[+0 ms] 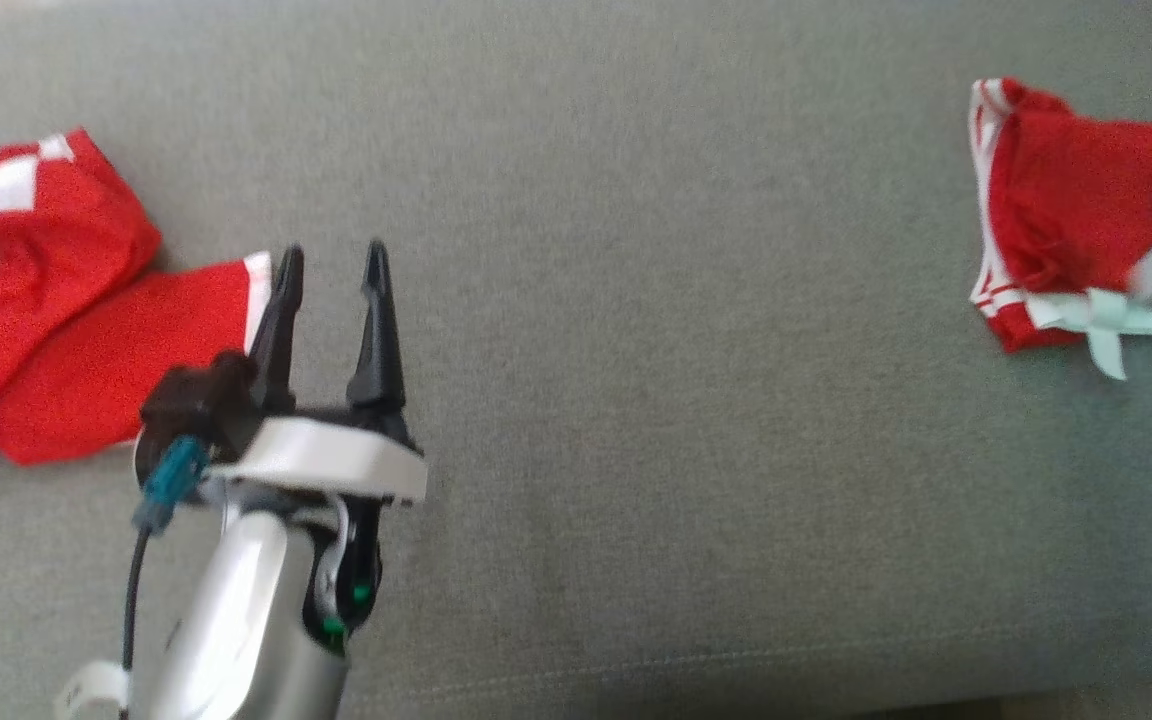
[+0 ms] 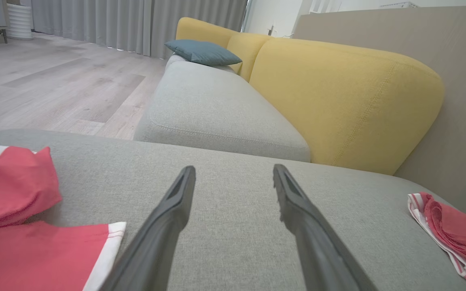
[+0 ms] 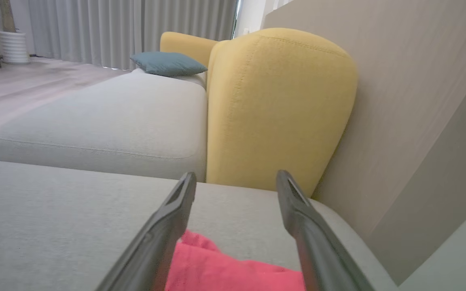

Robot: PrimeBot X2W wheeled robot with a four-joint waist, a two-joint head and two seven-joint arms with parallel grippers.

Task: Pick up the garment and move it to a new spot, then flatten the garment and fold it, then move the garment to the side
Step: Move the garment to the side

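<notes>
No text is legible (the garment [image 1: 1066, 200] carries plain stripes).

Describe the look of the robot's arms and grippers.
The left gripper has two long, black, tapering fingers on a white plate; its forearm is silver, with a teal plug, black cable and green lights. The right gripper has matching dark fingers.

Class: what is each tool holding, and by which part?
Nothing. Left tool open over the cushion; right tool open above the folded red garment.
</notes>
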